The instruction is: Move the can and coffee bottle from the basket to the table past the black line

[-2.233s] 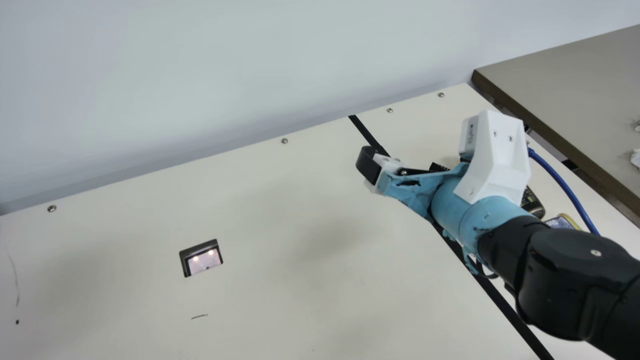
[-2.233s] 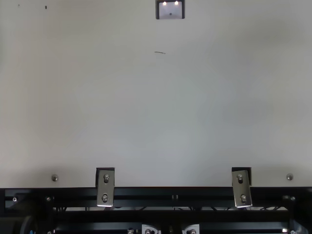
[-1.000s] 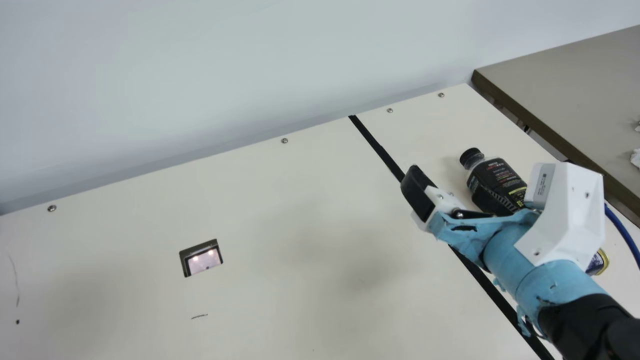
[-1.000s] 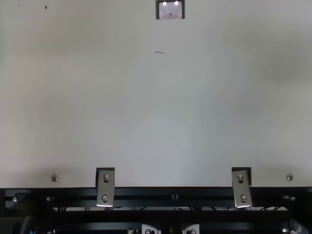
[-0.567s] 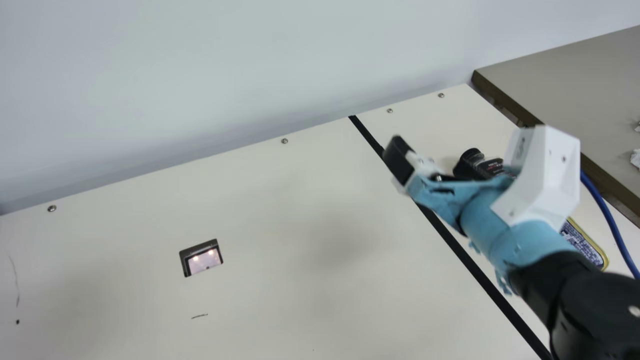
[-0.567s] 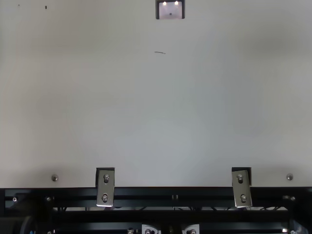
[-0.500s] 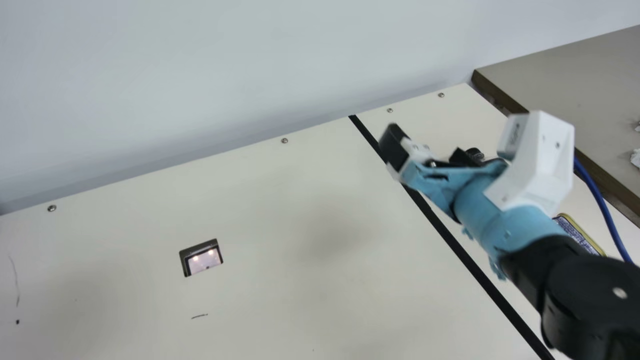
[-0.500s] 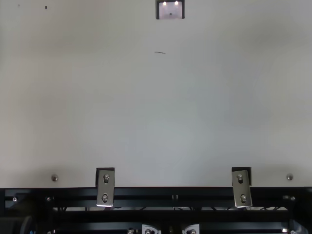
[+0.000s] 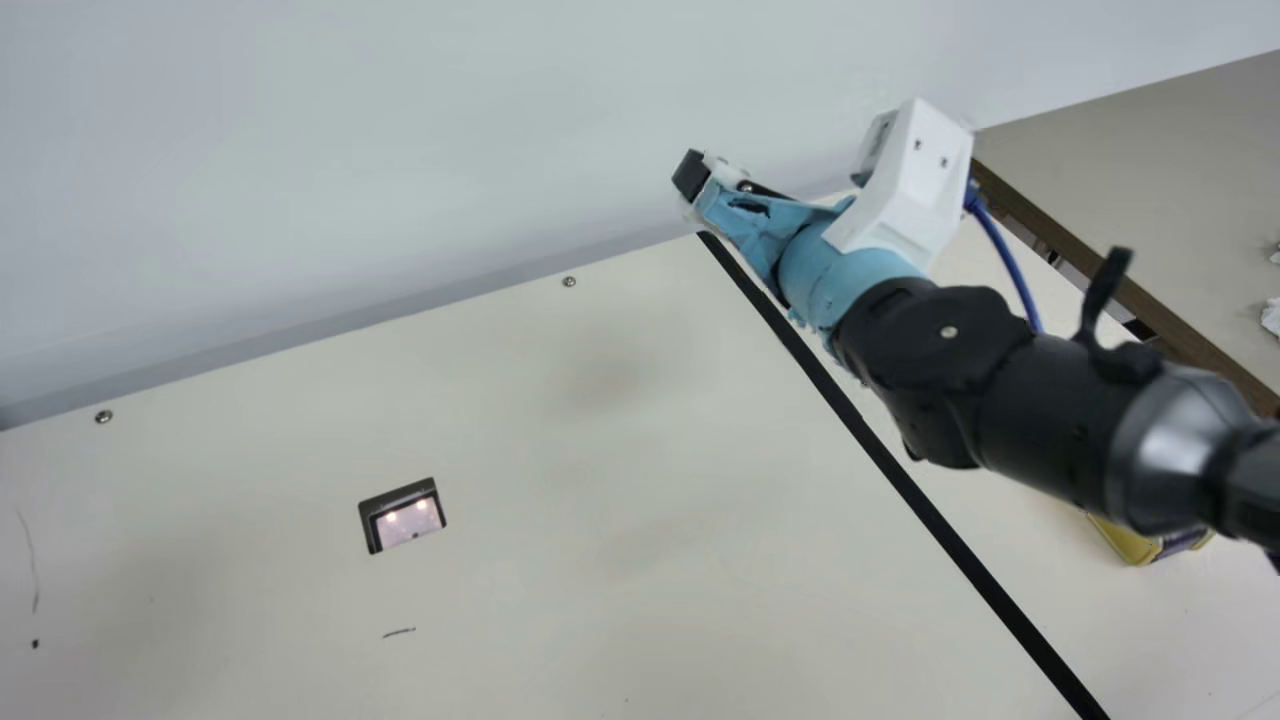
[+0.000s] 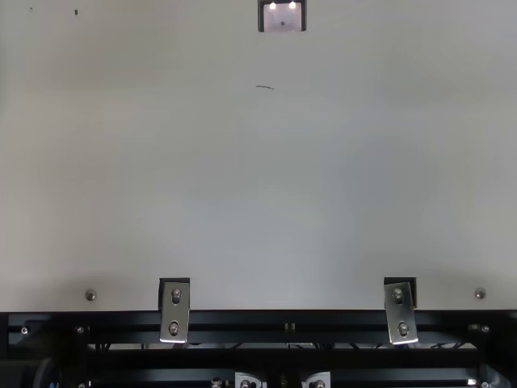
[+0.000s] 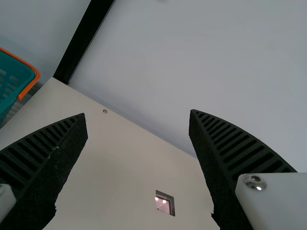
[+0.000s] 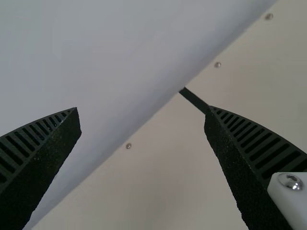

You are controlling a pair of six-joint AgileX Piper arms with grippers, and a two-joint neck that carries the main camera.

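Right gripper (image 12: 143, 109): mine, raised by the wall at the far end of the black line (image 9: 850, 410), its two ribbed fingers wide apart with nothing between them.

Left gripper (image 11: 138, 113): also mine, fingers spread and unladen, with the teal basket (image 11: 29, 66) and its orange rim in that wrist's sight.

Can: yellow with a darker side, on the table (image 9: 600, 500) past the black line, partly hidden by my right forearm (image 9: 1060, 410). Upright or lying, I cannot tell.

Risk: if I lower the right forearm too soon, it could knock the can, perhaps rolling it toward the table's edge. Swinging back low could drag the loose blue cable (image 9: 1008, 258) into goods near the edge. Pushing farther forward could drive my fingertips into the wall.

Print: the can's visible side is mostly covered, and I read no lettering there. One short dark stroke (image 10: 265, 86) on the tabletop looks like a pen mark, not a word.
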